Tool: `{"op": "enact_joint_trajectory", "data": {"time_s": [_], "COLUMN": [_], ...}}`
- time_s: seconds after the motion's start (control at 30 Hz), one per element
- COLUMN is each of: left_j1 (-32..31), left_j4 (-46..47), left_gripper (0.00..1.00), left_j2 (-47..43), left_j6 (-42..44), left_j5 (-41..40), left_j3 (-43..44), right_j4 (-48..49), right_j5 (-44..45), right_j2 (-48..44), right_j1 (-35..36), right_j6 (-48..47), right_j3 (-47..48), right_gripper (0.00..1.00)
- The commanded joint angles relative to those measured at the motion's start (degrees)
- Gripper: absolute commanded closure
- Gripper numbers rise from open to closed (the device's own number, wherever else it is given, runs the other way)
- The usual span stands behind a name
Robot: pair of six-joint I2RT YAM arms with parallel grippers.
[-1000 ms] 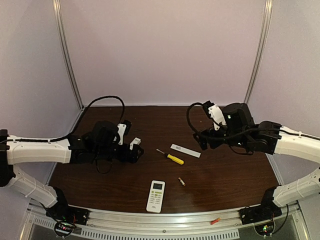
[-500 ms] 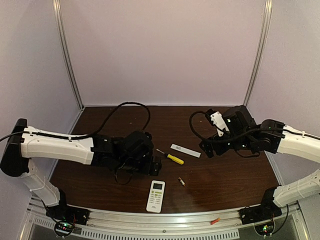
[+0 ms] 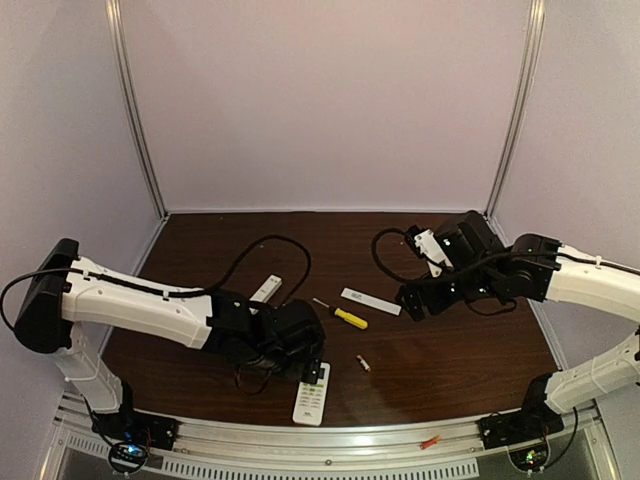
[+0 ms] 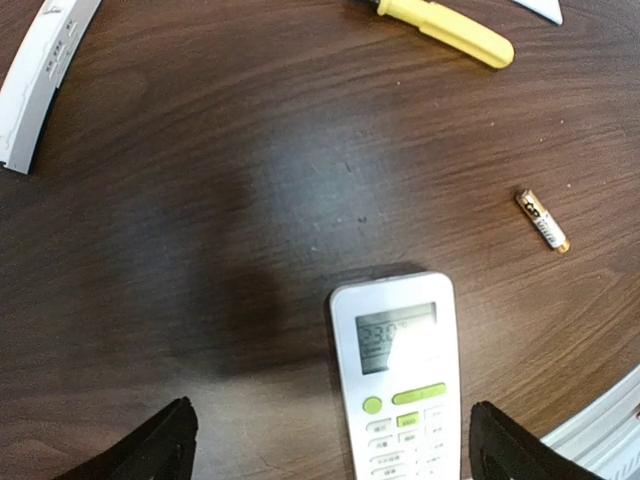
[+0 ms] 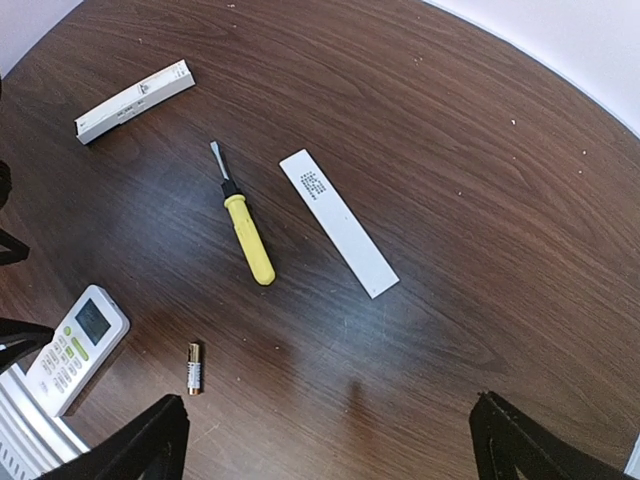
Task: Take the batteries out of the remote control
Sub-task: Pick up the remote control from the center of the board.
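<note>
The white remote control (image 4: 400,375) lies face up near the table's front edge, its display lit, also seen at the remote (image 3: 310,402) and the remote (image 5: 75,345). My left gripper (image 4: 330,460) hangs open right over it, the remote between the jaws and nearer the right finger (image 4: 505,450). One small gold-ended battery (image 4: 541,220) lies loose on the table to the remote's right, the same battery (image 3: 363,363) and battery (image 5: 193,368). My right gripper (image 5: 330,450) is open and empty above bare wood, right of the battery. In the top view the left gripper (image 3: 316,372) covers the remote's far end.
A yellow-handled screwdriver (image 5: 245,225) lies mid-table beside a long white cover strip (image 5: 337,222). Another white rectangular piece (image 5: 135,100) lies further left, behind the left arm (image 3: 150,310). The metal rail (image 3: 330,450) runs along the front edge, close to the remote.
My left arm has swung from the table's left side rightward and toward the front edge, ending over the remote. The right gripper shifted slightly left. Both grippers stayed open.
</note>
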Motion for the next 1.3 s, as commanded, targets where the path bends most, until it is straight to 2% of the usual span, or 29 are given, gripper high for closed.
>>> {"op": "enact_joint_trajectory", "data": {"time_s": [0.0,0.47,0.87,1.27], "left_j1": [-0.7,-0.7,-1.4,-1.7], "left_j4": [-1.8,-2.0,-6.6,-11.5], "left_gripper": [0.04,0.05,0.09,0.19], "left_j2": [1.8,9.5,15.9,20.5], "left_j6": [-2.8,-1.5,-3.7,-5.9], "left_j5": [1.1,5.0,6.9,7.6], "left_j3": [1.7,8.4,13.4,16.4], "right_j4": [-1.7,-4.0,-4.2,-3.9], "right_j5": [-0.9,-0.8,-0.8,-0.8], "right_j2": [1.2,-0.3,-1.4,0.1], "right_j1": [-0.1,-0.1,-0.1,-0.2], "right_j6": [1.8,3.1,2.3,-0.2], "right_j3": [3.0,1.2,-1.1,-0.4], "right_gripper": [0.00,0.00,0.00,0.00]}}
